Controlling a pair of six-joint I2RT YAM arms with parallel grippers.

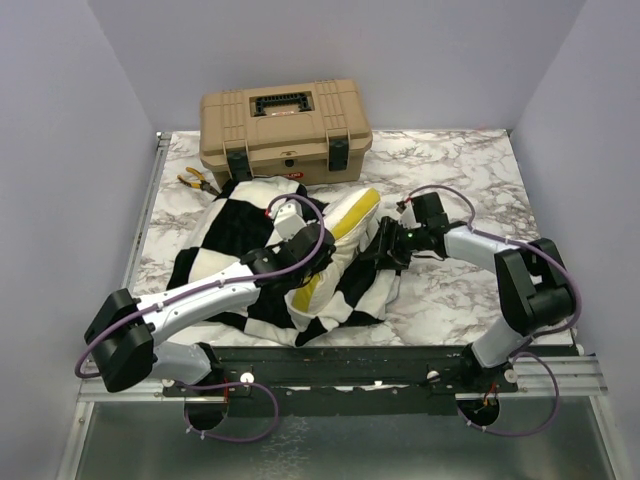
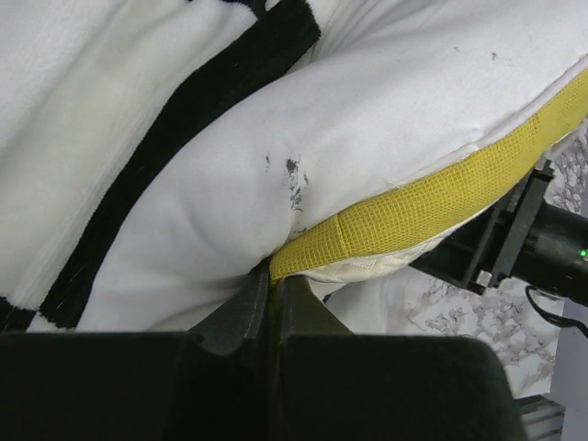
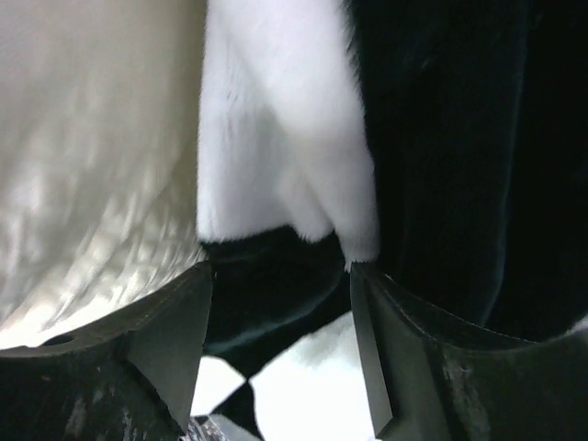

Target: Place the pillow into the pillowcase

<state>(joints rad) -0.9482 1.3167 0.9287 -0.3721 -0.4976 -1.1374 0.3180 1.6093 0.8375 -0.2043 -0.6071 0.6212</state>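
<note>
The white pillow [image 1: 345, 222] with its yellow edge strip [image 2: 432, 197] lies half inside the black-and-cream checkered pillowcase [image 1: 235, 235] in the middle of the table. My left gripper [image 1: 305, 248] is shut on the pillow's yellow edge [image 2: 271, 271]. My right gripper [image 1: 385, 250] is open right at the pillowcase's right edge, with a fold of black and white fleece [image 3: 276, 184] between its spread fingers [image 3: 175, 340]. The quilted pillow side shows at the left of the right wrist view [image 3: 83, 184].
A tan toolbox [image 1: 285, 125] stands at the back of the marble table [image 1: 450, 165]. Yellow-handled pliers [image 1: 195, 180] lie left of it, beside the pillowcase. Purple walls close in the table's left, back and right.
</note>
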